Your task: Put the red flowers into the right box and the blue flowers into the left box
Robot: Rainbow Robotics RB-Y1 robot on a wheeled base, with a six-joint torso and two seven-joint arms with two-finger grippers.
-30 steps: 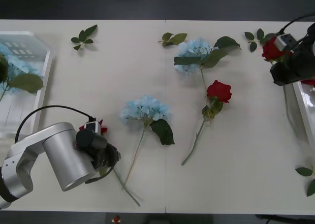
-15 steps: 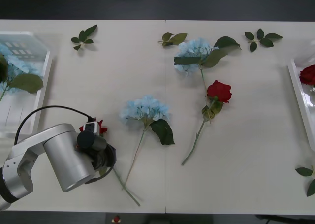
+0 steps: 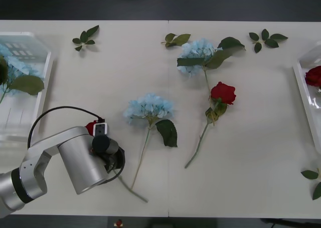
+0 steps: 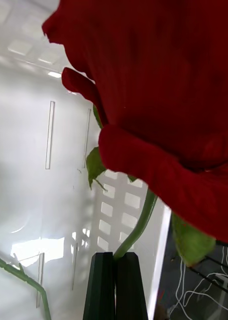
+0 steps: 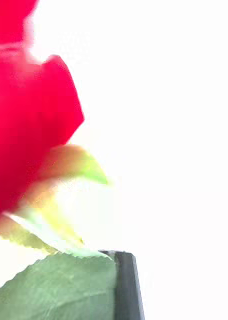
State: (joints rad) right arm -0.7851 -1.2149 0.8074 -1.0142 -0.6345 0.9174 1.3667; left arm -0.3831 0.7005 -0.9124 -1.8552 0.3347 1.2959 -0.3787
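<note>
Red rose stem pinched in closed right end effector over right box; left end effector grip unclear

A: Front view evenly lit from overhead. White table bright, not clipped; flowers cast soft, short shadows. Far background dark. Left arm's silver housing shows a mild sheen.

B: Wrist views?

A: Left wrist view badly overexposed, background blown to pure white. The red rose is soft and smeared, its leaf out of focus too. Right wrist view is better: the bloom is too close and soft, the stem is sharper, and there are glare patches on the right box floor.
</note>
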